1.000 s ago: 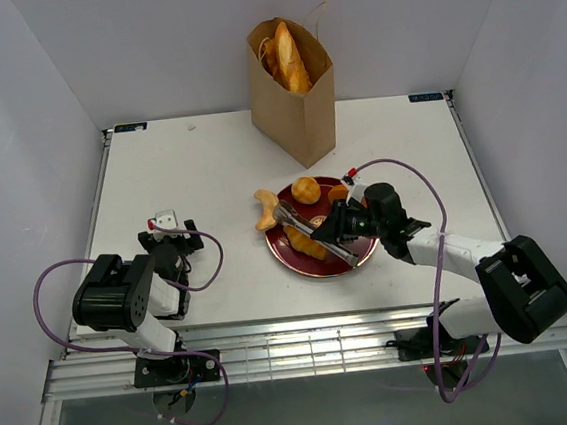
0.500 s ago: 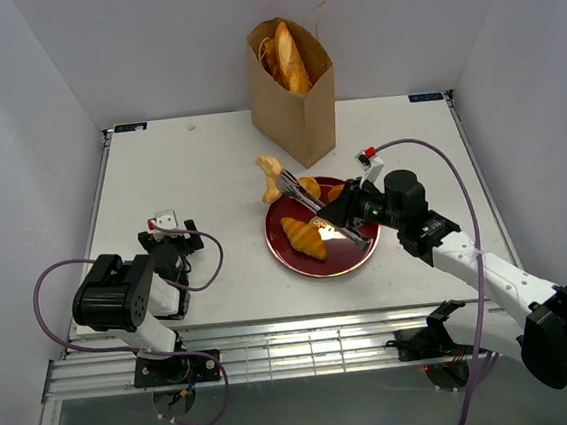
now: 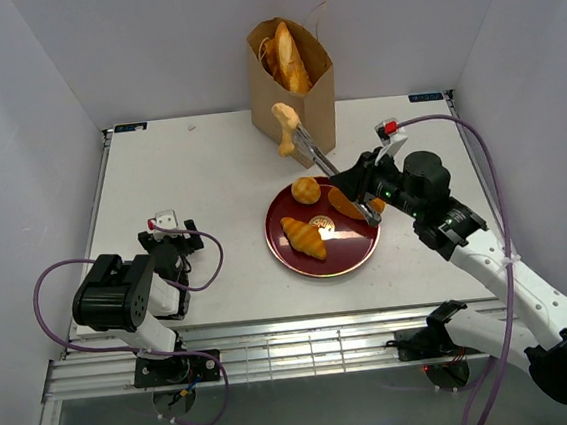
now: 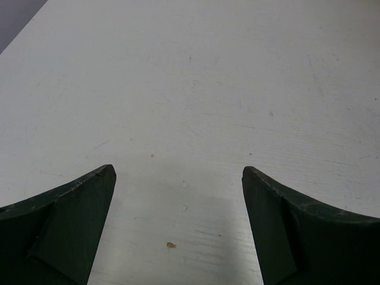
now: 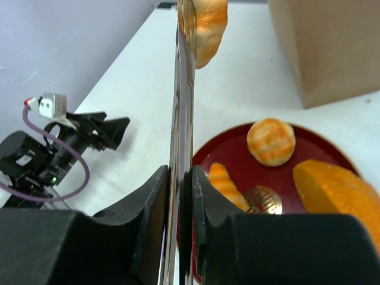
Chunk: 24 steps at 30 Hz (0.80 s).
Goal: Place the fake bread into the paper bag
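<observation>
Right end effector (image 3: 349,178) — clamped on tongs (image 3: 309,148) pinching one bread (image 3: 283,127). I see it risen off the plate (image 3: 343,254), now before the bag (image 3: 318,99), below its mouth — drop pending.

Table: white matte top (image 3: 189,171), faintly scratched and speckled, spreading under the left gripper (image 4: 178,171) and the right gripper (image 3: 353,188).
Back wall: plain pale grey panel (image 3: 167,43), beyond both grippers.
Side walls: the same pale grey (image 3: 14,128), one outward of each gripper.
Near edge: slotted aluminium rail (image 3: 307,349), behind the grippers.
Light: even, with soft shadows.
</observation>
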Available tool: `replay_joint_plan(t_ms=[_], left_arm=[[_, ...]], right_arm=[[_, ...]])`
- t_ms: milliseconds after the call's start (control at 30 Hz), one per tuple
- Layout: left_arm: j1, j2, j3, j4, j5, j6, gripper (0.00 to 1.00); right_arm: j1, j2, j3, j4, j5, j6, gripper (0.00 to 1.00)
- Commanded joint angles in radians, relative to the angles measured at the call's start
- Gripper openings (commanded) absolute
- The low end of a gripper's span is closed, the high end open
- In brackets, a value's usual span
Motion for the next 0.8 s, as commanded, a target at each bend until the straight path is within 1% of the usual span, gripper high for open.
replay_joint_plan(t_ms=[0,133,233,433,533,767], left_arm=[[0.004,-0.017,0.010,0.099,0.013,-0.013,0.98],[0.005,-0.019,0.008,0.097,0.013,-0.013,0.98],[0.004,-0.017,0.008,0.097,0.013,-0.013,0.98],[0.004,-0.017,0.008,0.099,0.013,-0.013,0.98],[0.005,-0.017,0.010,0.099,0.013,-0.014,0.98],[0.005,-0.017,0.010,0.099,0.013,-0.013,0.98]], right_arm=[[-0.004,-0.004,0.109,0.020,0.083,-0.080,0.19],[-0.004,0.027,0.191,0.025,0.138,-0.116,0.20],[-0.004,0.071,0.273,0.030,0.192,-0.149,0.23],[-0.004,0.192,0.418,0.036,0.244,-0.232,0.26],[-0.004,0.252,0.464,0.034,0.273,-0.269,0.26],[-0.016,0.395,0.584,0.034,0.287,-0.315,0.28]])
